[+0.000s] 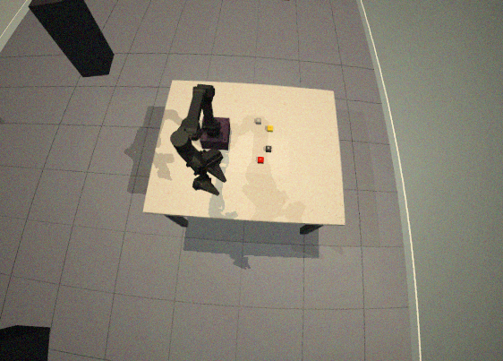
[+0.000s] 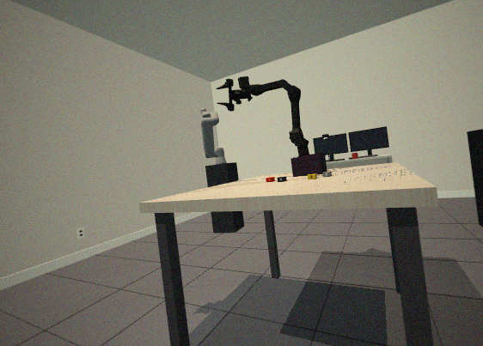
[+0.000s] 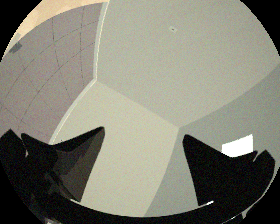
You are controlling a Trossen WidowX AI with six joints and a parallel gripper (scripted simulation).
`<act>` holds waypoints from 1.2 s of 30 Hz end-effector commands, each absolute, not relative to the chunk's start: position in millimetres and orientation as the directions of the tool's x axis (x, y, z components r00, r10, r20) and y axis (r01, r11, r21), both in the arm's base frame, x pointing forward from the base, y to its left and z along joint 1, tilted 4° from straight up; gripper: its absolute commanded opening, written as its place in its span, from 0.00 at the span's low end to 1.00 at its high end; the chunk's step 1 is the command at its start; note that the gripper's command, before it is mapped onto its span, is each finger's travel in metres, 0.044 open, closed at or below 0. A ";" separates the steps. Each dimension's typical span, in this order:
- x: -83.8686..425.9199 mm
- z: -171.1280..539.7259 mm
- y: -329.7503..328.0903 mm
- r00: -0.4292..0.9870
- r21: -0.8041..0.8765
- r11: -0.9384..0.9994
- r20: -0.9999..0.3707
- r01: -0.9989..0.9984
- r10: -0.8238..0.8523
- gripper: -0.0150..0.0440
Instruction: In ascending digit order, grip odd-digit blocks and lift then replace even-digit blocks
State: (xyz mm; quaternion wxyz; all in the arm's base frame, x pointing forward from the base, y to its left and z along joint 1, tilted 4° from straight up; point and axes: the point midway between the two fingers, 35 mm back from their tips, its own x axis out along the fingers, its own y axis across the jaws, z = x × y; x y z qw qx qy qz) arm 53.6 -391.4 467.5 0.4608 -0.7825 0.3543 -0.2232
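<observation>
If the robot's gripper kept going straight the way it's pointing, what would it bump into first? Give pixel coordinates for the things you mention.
Probably a wall (image 3: 136, 130): the gripper (image 1: 219, 187) (image 2: 220, 96) (image 3: 145, 135) points level, high above the table (image 2: 279, 200). I can't tell how far away it is.

From here I see a dark, nearly black six-joint arm (image 1: 191, 110) (image 2: 295, 108), with chunky rounded joints and slimmer straight links, rising from a boxy, deep-purple base block (image 1: 222, 141) (image 2: 308, 166). Its black hand (image 1: 222, 187) (image 2: 222, 96) (image 3: 145, 135) has two broad wedge-shaped fingers tapering to points.

Four small blocks (image 1: 268, 149) on the pale table (image 1: 304, 193), beyond open jaws (image 1: 222, 187).
</observation>
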 end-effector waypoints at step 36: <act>265.0 74.3 -139.7 0.026 -0.080 0.990 -0.996 0.120 -0.084 0.93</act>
